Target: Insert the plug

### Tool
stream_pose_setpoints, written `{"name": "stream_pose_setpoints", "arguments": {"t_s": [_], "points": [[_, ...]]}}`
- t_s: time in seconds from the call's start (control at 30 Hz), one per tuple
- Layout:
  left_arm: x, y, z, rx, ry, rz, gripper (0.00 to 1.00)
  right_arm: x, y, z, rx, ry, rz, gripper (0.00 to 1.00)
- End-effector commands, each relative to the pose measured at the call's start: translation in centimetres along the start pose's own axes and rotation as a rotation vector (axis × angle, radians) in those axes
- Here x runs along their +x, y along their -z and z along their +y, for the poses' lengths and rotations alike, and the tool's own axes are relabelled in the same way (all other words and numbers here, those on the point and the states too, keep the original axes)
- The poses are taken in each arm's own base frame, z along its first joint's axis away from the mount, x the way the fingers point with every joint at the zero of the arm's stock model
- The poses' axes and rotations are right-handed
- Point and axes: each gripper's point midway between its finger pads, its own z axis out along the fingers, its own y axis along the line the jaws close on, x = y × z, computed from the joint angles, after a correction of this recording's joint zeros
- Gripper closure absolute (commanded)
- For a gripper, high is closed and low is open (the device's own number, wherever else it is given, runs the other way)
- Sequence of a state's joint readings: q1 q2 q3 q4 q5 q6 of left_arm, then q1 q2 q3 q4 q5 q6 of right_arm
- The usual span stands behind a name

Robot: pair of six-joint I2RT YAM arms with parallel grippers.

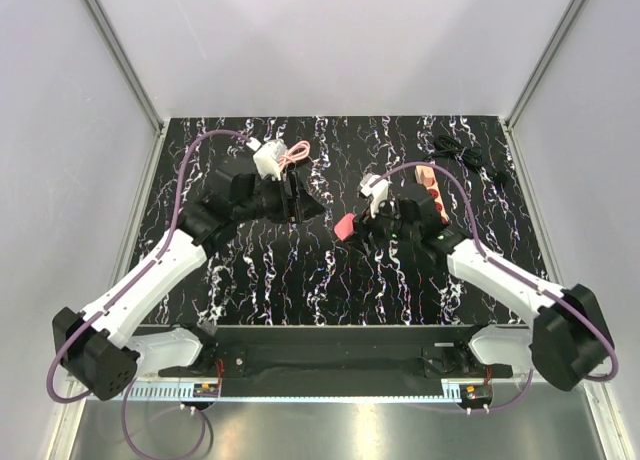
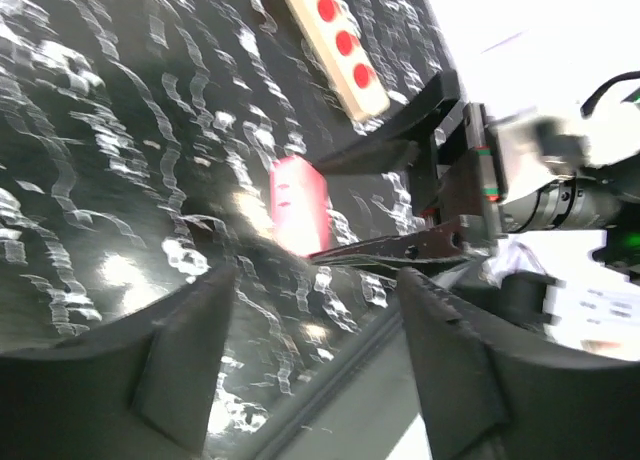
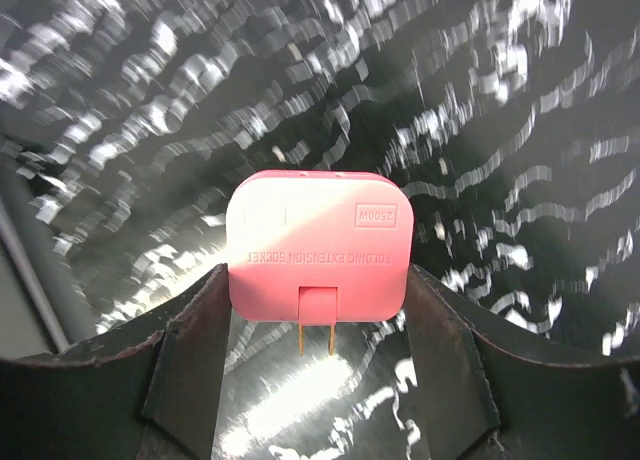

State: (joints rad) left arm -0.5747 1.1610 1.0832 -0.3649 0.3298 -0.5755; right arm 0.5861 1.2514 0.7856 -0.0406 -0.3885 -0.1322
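- Right gripper (image 3: 318,285) holds the plug (image 3: 318,250). Its two dark fingers (image 3: 195,350) press on the plug's left and right sides.
- The plug is a pink block with round corners. Two thin metal prongs (image 3: 315,338) stick out of one edge, between the fingers.
- From above, the plug sits near the middle of the bench (image 1: 300,290), a bit toward the right edge. It hangs well clear of the bench.
- Left gripper (image 2: 318,305) is wide open and holds nothing. It points at the plug from the left side, near it but not touching.
- The two grippers face each other with only a small gap between them, so there is little room on the plug's left side.
- A beige power strip (image 1: 432,186) with red round holes lies flat on the bench. It is past the right gripper, toward the far right corner, and it lies slanted, not in line with any edge.
- Black cables (image 1: 462,150) lie in a bunch by the far right corner, near the far end of the strip.
- A curly pink cable (image 1: 294,154) lies close to the far edge, just behind the left arm's wrist.
- Between the plug and the near edge the bench shows a wide bare stretch.
- The far left corner and the left edge also have bare bench beside the left arm.
- White walls (image 1: 60,130) stand along the left, far and right edges.
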Motion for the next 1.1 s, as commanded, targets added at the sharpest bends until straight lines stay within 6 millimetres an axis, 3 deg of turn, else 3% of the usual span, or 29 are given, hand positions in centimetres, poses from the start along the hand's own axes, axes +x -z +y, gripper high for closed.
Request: {"name": "stream_pose_setpoints", "arguments": {"t_s": [0.0,0.1,0.27,0.4,0.63,0.83,0.97,1.07], "points": [[0.6,-0.2,-2.8,0.162,0.065,0.041,0.36,-5.2,1.4,2.4,-0.076,0.046,-0.195,0.97],[1.7,-1.0,-2.3,0.178,0.106,0.055,0.43,-6.3,2.0,2.5,-0.04,-0.001,-0.243,0.97],[1.0,-1.3,-2.4,0.207,0.079,-0.002,0.45,-7.1,2.6,1.3,0.063,-0.2,-0.281,1.0],[0.3,-2.5,-2.9,0.219,0.079,-0.002,0.46,-7.2,3.4,1.3,0.089,-0.236,-0.309,1.0],[0.8,-5.0,-3.7,0.206,0.053,0.021,0.44,-7.5,3.9,1.5,0.088,-0.26,-0.33,1.0],[0.5,-5.5,-4.1,0.218,0.053,-0.002,0.46,-7.4,3.6,1.5,0.084,-0.254,-0.296,0.98],[0.7,-5.9,-4.2,0.231,0.049,0.007,0.58,-7.9,4.0,1.7,0.079,-0.256,-0.32,0.97],[1.1,-6.2,-4.7,0.275,0.042,0.029,0.71,-7.8,3.7,2.0,0.063,-0.262,-0.309,0.9]]}}
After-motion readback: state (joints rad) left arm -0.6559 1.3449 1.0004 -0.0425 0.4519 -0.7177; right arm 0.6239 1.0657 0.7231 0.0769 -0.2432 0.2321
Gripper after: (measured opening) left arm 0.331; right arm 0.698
